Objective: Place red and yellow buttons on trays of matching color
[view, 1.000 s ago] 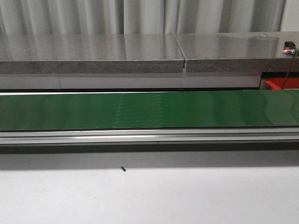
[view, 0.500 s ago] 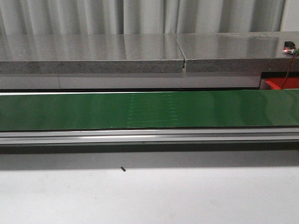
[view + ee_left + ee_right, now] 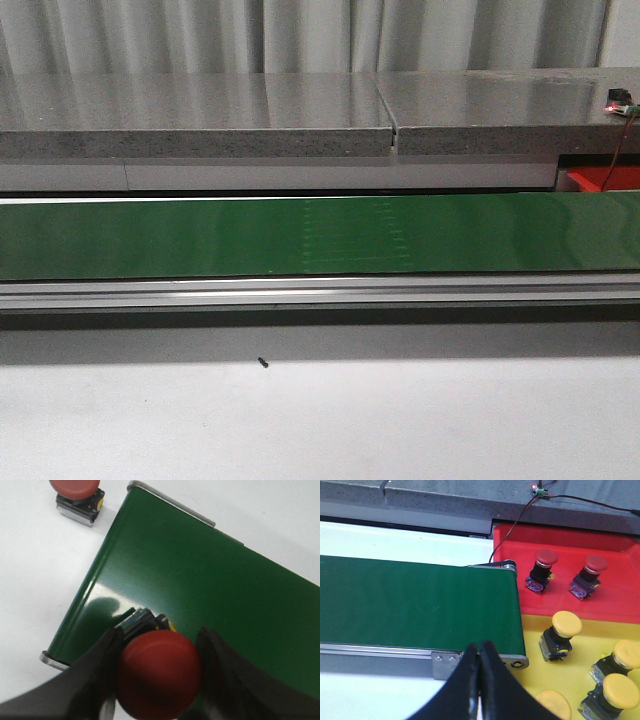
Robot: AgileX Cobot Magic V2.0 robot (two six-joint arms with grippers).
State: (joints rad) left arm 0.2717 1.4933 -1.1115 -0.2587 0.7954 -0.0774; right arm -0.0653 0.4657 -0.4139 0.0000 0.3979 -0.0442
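The left gripper point(image 3: 159, 680) was clamped on a red button point(image 3: 159, 674) above the green conveyor belt point(image 3: 225, 600), its base mostly hidden. Another red button point(image 3: 76, 495) sat cut off at upper left. The right gripper point(image 3: 479, 680) had its jaws together, beside the red tray point(image 3: 620, 565) and yellow tray point(image 3: 535, 680), whose lower buttons were cropped.

Even bright light, soft belt point(image 3: 320, 235) glare

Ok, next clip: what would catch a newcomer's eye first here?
Probably the big red button clamped in the left gripper over the end of the green conveyor belt. Next, at the belt's other end, the red tray holding two red buttons and the yellow tray holding yellow ones, with the right gripper shut and empty.
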